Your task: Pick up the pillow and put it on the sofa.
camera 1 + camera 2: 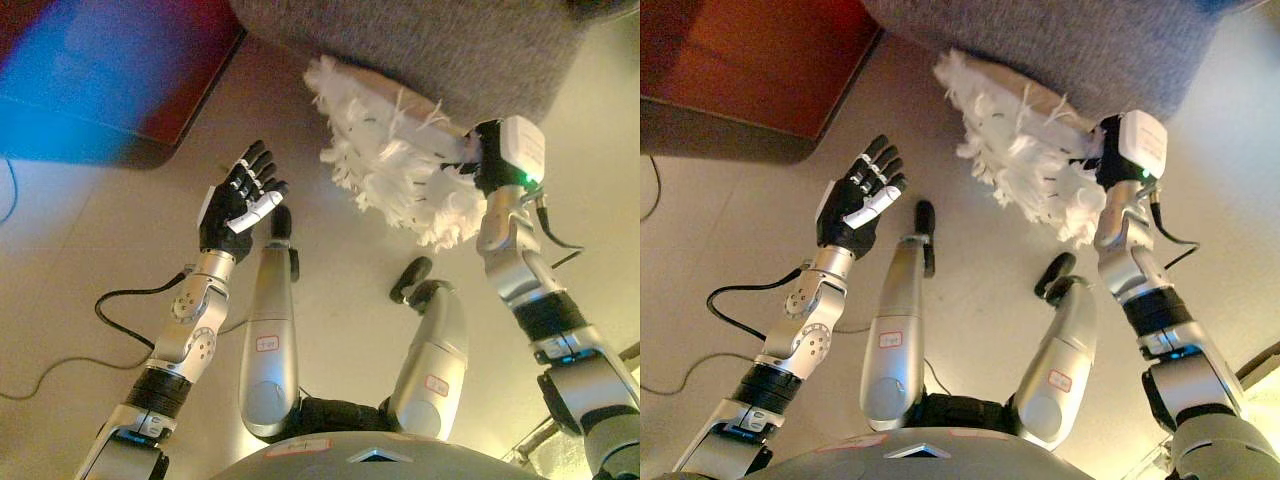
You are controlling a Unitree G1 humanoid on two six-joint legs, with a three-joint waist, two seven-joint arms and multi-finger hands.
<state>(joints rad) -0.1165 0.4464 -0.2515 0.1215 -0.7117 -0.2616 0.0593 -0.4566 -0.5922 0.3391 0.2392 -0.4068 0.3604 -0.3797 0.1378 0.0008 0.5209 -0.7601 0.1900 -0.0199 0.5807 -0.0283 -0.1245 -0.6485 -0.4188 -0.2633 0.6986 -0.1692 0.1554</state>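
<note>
The pillow [390, 160] is white and shaggy with a tan backing. It is lifted off the floor and its upper edge lies against the front of the grey sofa [450, 40] at the top of the view. My right hand [487, 160] is at the pillow's right side, with its fingers hidden in the fluff. My left hand [240, 200] is open, palm facing inward and fingers straight. It holds nothing and is apart from the pillow, to its left.
A dark red-brown piece of furniture [760, 70] stands at the upper left, beside the sofa. Beige floor [120, 230] lies below the pillow and around both arms.
</note>
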